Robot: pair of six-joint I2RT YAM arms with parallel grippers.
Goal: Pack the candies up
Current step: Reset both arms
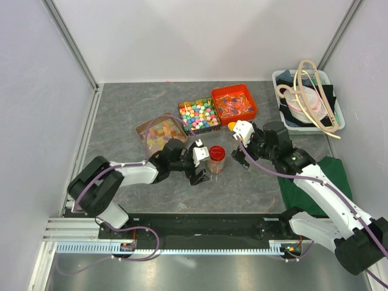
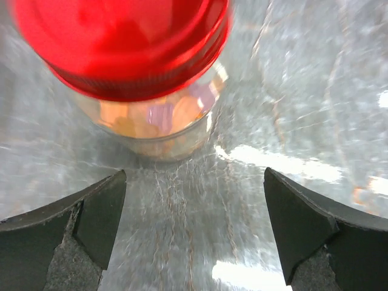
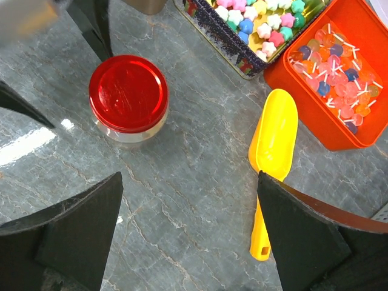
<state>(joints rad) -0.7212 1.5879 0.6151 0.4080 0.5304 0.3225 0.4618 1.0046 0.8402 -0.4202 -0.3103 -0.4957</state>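
Nearby, yellow scoop between red-lidded jar and orange tray

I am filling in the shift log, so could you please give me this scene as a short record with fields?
jar: clear jar, upright, red lid on, pastel candies inside
left end effector: open, just short of the jar, gripping nothing
right end effector: open, empty, above the table
scoop: yellow scoop lying on the table beside the orange tray
supply: brown tin holding more pastel candies, behind the left arm
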